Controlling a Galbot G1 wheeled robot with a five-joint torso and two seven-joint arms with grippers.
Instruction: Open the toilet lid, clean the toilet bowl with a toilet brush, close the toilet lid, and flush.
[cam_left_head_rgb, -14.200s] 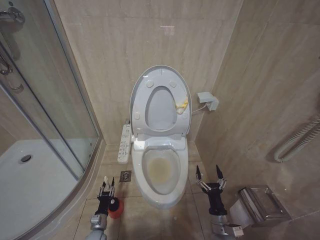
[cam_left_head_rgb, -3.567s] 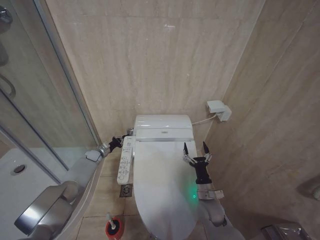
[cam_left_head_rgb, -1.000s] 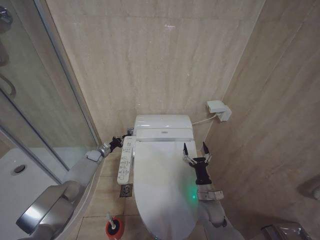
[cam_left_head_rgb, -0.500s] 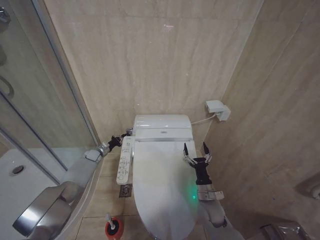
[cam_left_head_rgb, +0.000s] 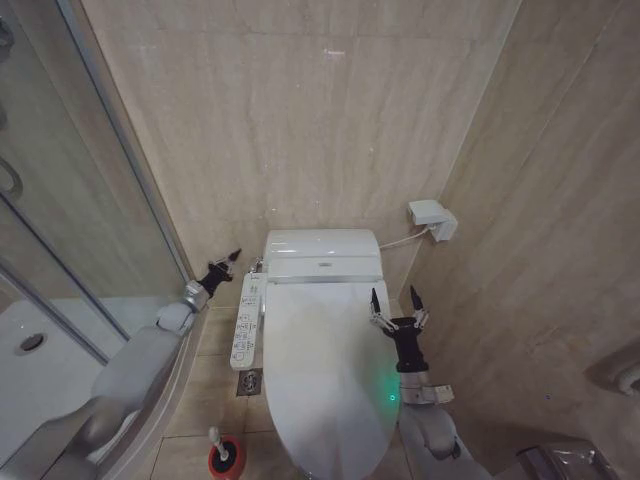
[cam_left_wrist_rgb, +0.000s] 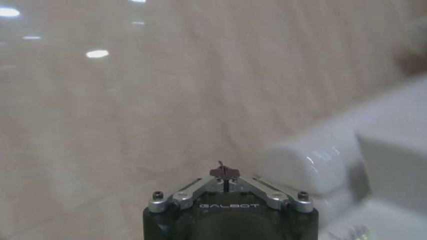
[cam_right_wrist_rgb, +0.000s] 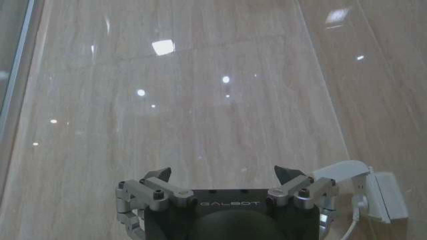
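The room was a narrow bathroom with beige tiled walls, a tiled floor (cam_left_head_rgb: 215, 385) and a glass shower screen (cam_left_head_rgb: 70, 200) beside a white shower tray (cam_left_head_rgb: 45, 375). A white wall socket (cam_left_head_rgb: 432, 220) sat on the wall beyond the right end effector (cam_left_head_rgb: 397, 302).

The toilet lid (cam_left_head_rgb: 320, 370) was glossy white, solid and lay shut. The right end effector hovered over the lid's right side, its fingers spread wide. The left end effector (cam_left_head_rgb: 222, 264) was raised just off the rear left corner of the toilet, near the side control panel (cam_left_head_rgb: 245, 318), its fingers pinched together and holding nothing. Well in front of it, on the floor, the toilet brush (cam_left_head_rgb: 222, 450) stood upright in its red cup (cam_left_head_rgb: 227, 463).
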